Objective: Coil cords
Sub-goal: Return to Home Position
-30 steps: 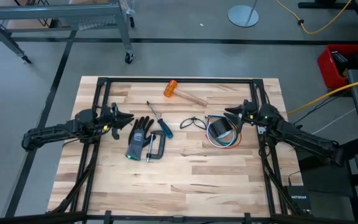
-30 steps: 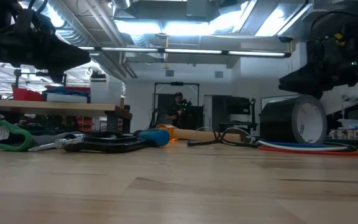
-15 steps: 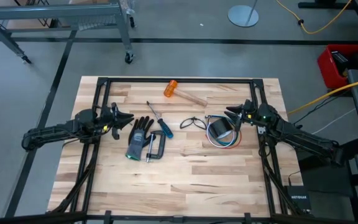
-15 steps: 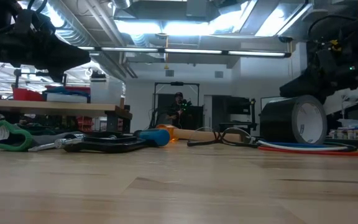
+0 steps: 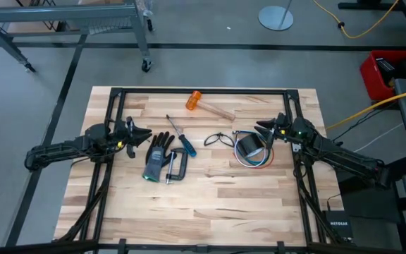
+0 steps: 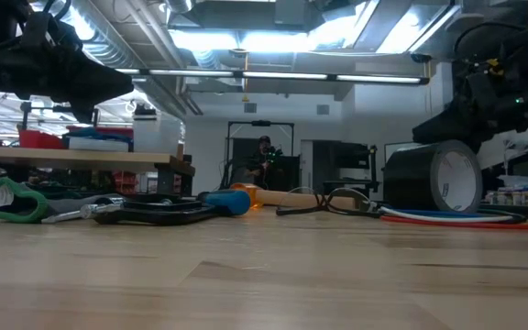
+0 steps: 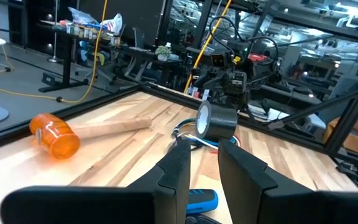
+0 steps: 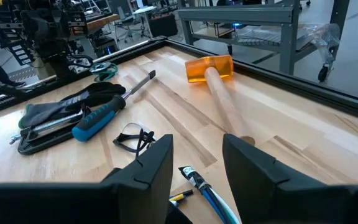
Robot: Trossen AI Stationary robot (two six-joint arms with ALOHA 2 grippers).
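The looped bundle of red, white and blue wires [image 5: 253,161] lies at the base of the black tape-like spool [image 5: 248,147], just ahead of the right gripper [image 5: 263,131], fingers parted and empty. The black-framed glasses lie beyond, nearer it than the left gripper [image 5: 142,135], likewise parted and empty.

**Top view.** Wooden table [image 5: 210,204]. Upper centre: hammer [image 5: 213,109], orange head at left, wooden handle running right. Left of centre: blue-handled screwdriver [image 5: 185,143] lying diagonally. Below it, a black glove [image 5: 158,154] with a metal clamp [image 5: 175,168] just to its right. On the floor: round white stand base [image 5: 276,17] at the top edge, yellow cable [image 5: 364,34] at upper right, red box [image 5: 380,74] at the right edge.

**Level view.** A person [image 6: 264,158] stands in the centre background.
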